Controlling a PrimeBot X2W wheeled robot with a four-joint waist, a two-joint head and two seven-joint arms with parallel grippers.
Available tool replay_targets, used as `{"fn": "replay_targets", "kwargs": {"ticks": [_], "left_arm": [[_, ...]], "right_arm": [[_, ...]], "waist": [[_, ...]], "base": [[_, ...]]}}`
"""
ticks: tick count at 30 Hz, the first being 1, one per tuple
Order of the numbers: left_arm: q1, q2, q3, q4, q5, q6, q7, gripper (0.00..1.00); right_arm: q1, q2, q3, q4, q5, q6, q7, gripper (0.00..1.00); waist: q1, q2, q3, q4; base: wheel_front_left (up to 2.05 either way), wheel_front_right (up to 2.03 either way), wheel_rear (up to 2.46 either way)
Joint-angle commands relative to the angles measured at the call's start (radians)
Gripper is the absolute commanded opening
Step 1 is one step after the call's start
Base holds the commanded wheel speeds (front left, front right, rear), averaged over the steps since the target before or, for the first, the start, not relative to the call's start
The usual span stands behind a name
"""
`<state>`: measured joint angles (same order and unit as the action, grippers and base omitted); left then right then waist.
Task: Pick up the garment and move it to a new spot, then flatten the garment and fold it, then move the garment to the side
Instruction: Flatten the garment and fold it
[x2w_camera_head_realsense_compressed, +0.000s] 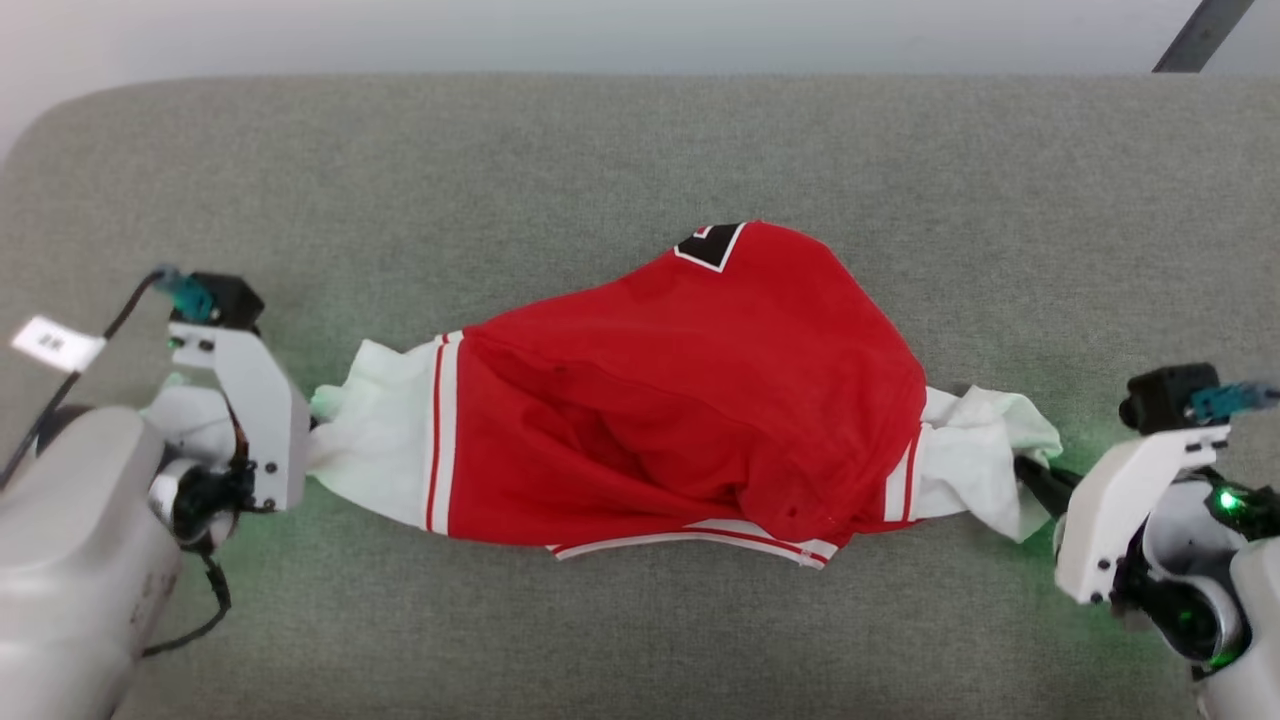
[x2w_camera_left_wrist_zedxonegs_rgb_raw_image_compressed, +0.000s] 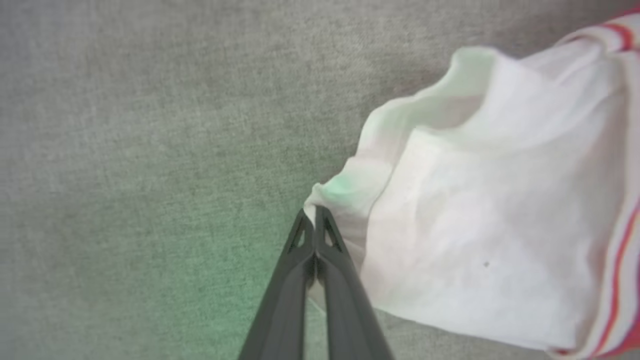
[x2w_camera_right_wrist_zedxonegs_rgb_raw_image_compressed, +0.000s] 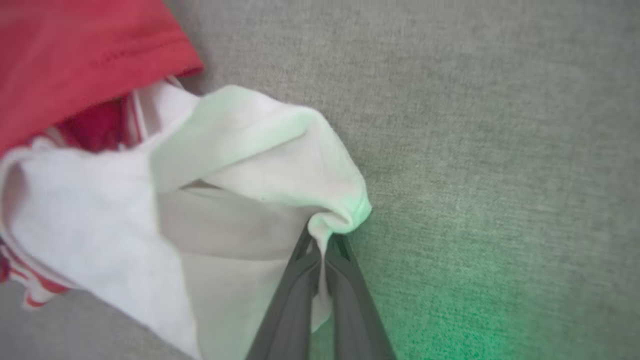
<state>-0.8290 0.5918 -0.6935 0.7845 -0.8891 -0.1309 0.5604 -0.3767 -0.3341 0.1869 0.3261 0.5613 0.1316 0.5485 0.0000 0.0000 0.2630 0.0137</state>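
Garment (x2w_camera_head_realsense_compressed: 700, 400) lies stretched across the middle of the grey surface (x2w_camera_head_realsense_compressed: 600, 150), running lengthwise from that surface's left part to its right part; the red body is bunched and humped, not flat. The black patch (x2w_camera_head_realsense_compressed: 712, 245) with its white edge sits at the garment's edge toward the far side of the surface; red-and-white striped trim (x2w_camera_head_realsense_compressed: 440, 440) marks where the left sleeve (x2w_camera_head_realsense_compressed: 375, 440) joins the body.

Left gripper (x2w_camera_head_realsense_compressed: 314, 438) stands over the left part of the grey surface (x2w_camera_left_wrist_zedxonegs_rgb_raw_image_compressed: 125, 150); in the left wrist view this gripper (x2w_camera_left_wrist_zedxonegs_rgb_raw_image_compressed: 315, 212) has its fingers pressed together, with a fold of the white sleeve edge of the garment (x2w_camera_left_wrist_zedxonegs_rgb_raw_image_compressed: 490, 225) pinched at the tips.

Right gripper (x2w_camera_head_realsense_compressed: 1025, 468) stands over the right part of the surface, at the crumpled right sleeve (x2w_camera_head_realsense_compressed: 985, 450); in the right wrist view this gripper (x2w_camera_right_wrist_zedxonegs_rgb_raw_image_compressed: 325, 242) is likewise closed, a twisted corner of white cloth of the garment (x2w_camera_right_wrist_zedxonegs_rgb_raw_image_compressed: 225, 200) clamped between the fingers.

Green glow tints the grey surface (x2w_camera_right_wrist_zedxonegs_rgb_raw_image_compressed: 500, 125) near both grippers.

The red body appears to rest on the surface; whether the gripped sleeve ends are lifted clear of it cannot be told.
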Motion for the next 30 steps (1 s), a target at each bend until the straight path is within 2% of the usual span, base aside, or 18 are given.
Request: {"fn": "replay_targets", "kwargs": {"ticks": [1,7,15,22,30], "left_arm": [[-0.015,0.003,-0.006,-0.013,-0.005,0.002,0.005,0.00],[-0.078,0.033,-0.010,-0.086,0.001,0.002,0.033,0.00],[-0.187,0.049,0.005,-0.172,0.008,0.024,0.078,0.00],[-0.313,0.049,0.032,-0.189,0.021,0.053,0.098,0.00],[-0.455,0.035,0.055,-0.121,0.040,0.056,0.075,0.00]], "right_arm": [[-0.007,0.016,-0.001,-0.004,0.035,-0.002,0.014,0.00],[-0.075,-0.006,-0.053,-0.108,0.176,-0.002,0.087,0.00],[-0.229,0.023,-0.133,-0.161,0.265,-0.002,0.142,0.00],[-0.424,0.063,-0.200,-0.114,0.234,-0.002,0.111,0.00],[-0.597,0.075,-0.253,0.011,0.138,-0.002,0.009,0.00]], "waist": [[0.0000,0.0000,-0.011,0.000],[0.0000,0.0000,-0.049,-0.001],[0.0000,0.0000,-0.090,0.000],[0.0000,0.0000,-0.126,0.000],[0.0000,0.0000,-0.167,-0.001]], "base": [[0.00,0.00,0.00],[0.00,0.00,0.00],[0.00,0.00,0.00],[0.00,0.00,0.00],[0.00,0.00,0.00]]}}
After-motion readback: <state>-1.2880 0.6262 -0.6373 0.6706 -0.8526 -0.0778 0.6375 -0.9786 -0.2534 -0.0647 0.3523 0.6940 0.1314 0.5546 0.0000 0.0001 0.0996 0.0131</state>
